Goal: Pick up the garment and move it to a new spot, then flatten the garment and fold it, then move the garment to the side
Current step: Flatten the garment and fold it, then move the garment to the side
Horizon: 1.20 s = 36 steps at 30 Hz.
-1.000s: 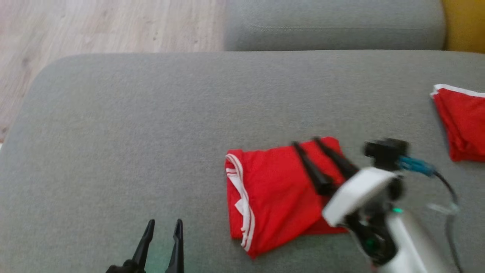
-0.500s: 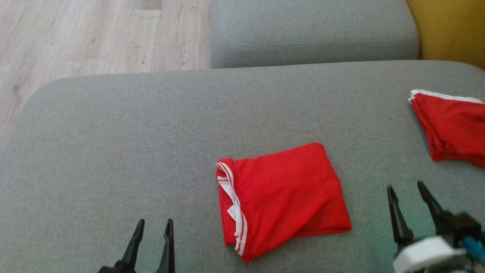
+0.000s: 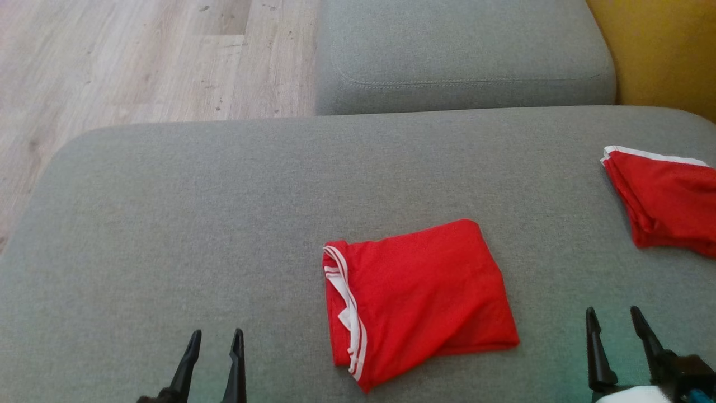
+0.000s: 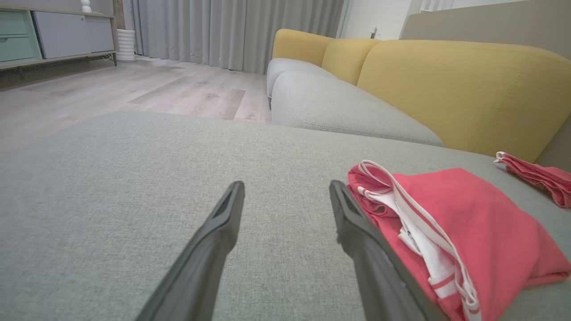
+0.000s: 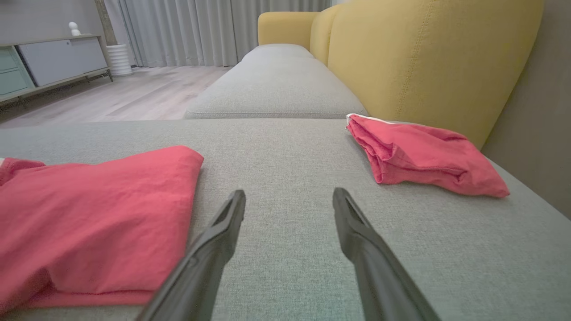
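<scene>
Two spread tools, two red garments, one sofa.

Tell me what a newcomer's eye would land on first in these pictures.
A folded red garment with white trim lies mid-cushion on the grey sofa, between the open left gripper and open right gripper, neither touching it. A second red garment sits at the cushion's right edge, near the yellow backrest.
</scene>
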Motion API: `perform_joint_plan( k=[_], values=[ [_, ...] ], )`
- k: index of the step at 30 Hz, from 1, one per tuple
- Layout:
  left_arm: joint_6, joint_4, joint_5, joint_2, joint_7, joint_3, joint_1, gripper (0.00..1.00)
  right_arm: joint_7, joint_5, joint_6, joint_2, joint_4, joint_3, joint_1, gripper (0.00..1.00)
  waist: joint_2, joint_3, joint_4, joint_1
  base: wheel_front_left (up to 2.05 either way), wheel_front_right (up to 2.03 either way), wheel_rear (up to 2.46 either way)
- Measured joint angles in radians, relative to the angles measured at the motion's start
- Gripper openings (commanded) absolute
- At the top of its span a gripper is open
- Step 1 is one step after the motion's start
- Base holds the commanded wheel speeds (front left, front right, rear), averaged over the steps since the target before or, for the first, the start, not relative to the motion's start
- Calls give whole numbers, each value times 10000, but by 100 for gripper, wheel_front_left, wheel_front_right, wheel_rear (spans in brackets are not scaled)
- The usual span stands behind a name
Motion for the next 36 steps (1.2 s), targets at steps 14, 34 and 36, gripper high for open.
perform_joint_plan(
  k=[14,34,36],
  values=[
    [-15,23,8,0,0,6,1,100,0,190,0,27,42,8,0,100,0,1,125,0,0,0,0],
    [-88,84,6,0,0,-334,-23,100,6259,4094,0,-502,1164,1829,-2719,100,0,420,670,1,0,0,0],
    [-88,107,6,-2,0,-401,-46,100,6521,4167,0,-451,1885,1783,-2980,100,0,486,798,1,0,0,0]
  ],
)
